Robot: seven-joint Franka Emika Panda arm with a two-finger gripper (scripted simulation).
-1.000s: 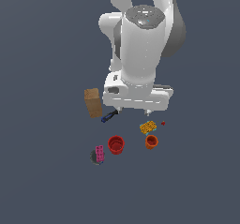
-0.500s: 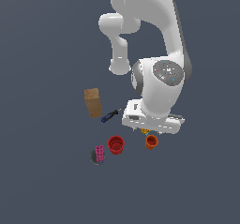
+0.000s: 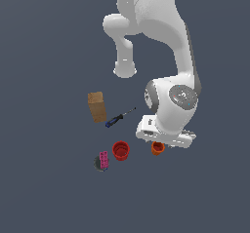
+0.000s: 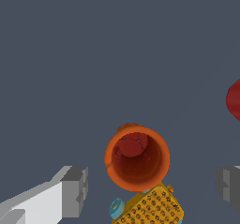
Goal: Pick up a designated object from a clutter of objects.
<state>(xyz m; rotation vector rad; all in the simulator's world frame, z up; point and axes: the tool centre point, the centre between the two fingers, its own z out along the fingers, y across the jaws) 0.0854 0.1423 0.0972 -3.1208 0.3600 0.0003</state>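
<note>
end effector (image 4: 150, 190) spread | 1 orange cup (image 4: 137, 158) | 1 red cup (image 3: 120, 150) | 1 yellow-orange block (image 4: 152, 209)

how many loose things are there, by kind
cups: 2, orange cup and red cup
studded blocks: 2, pink brick and yellow block
box: 1, brown box
screwdriver: 1
dish: 1, dark grey dish
small red piece: 1
total: 8

glossy white rounded arm (image 3: 161, 27), grey joint bands, grey blocky jaws.
</note>
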